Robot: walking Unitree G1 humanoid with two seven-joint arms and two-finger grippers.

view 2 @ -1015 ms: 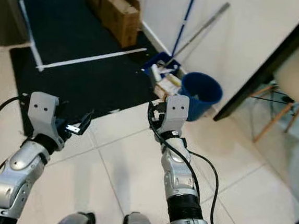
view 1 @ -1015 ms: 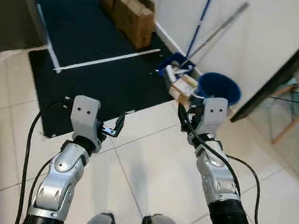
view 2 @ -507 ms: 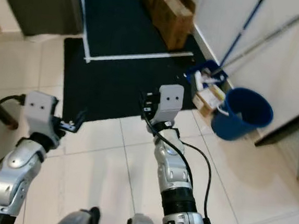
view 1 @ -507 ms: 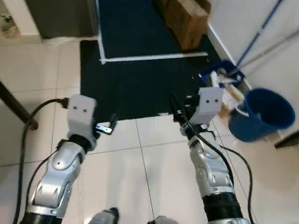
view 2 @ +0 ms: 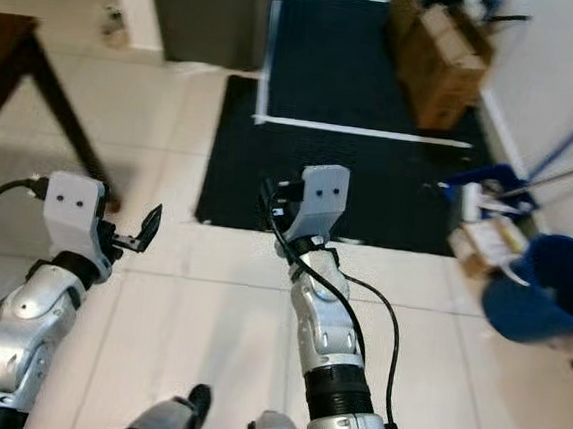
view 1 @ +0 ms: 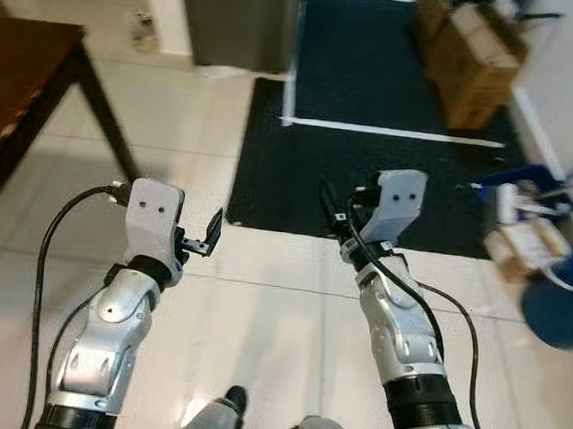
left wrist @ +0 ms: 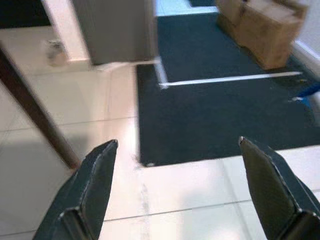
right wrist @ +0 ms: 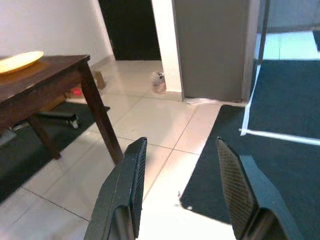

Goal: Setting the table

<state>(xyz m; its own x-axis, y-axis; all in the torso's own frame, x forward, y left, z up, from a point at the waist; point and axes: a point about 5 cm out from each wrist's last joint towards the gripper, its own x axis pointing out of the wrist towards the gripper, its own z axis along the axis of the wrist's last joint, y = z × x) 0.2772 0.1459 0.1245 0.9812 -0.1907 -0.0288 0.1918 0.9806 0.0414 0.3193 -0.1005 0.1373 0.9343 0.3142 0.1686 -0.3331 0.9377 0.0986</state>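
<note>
I judge that I am at the very start of setting the table: nothing is in my grasp and I am not yet at the tabletop. My left pincer (left wrist: 175,185) is held out in front of me above the pale tiled floor (view 1: 258,312), its two black fingers spread wide with nothing between them. My right pincer (right wrist: 182,187) is raised beside it, its fingers parted more narrowly and also empty.

The dark wooden tabletop (right wrist: 47,75) stands off to my left, well apart from both arms, with one slanted leg (view 1: 104,118) reaching the tiles. On it lies a yellow plate (right wrist: 20,60) near the far edge; whether it counts as already laid I cannot tell, and I see no cutlery or glasses from here.

Ahead of me lies a dark mat with a white stripe (view 1: 376,112), cardboard boxes (view 1: 471,55) beyond it, and a blue bucket (view 2: 551,288) at my right by the wall.

So what is left, as I read it, is nearly everything: reach the table, find the tableware, carry it over, and lay it out.
</note>
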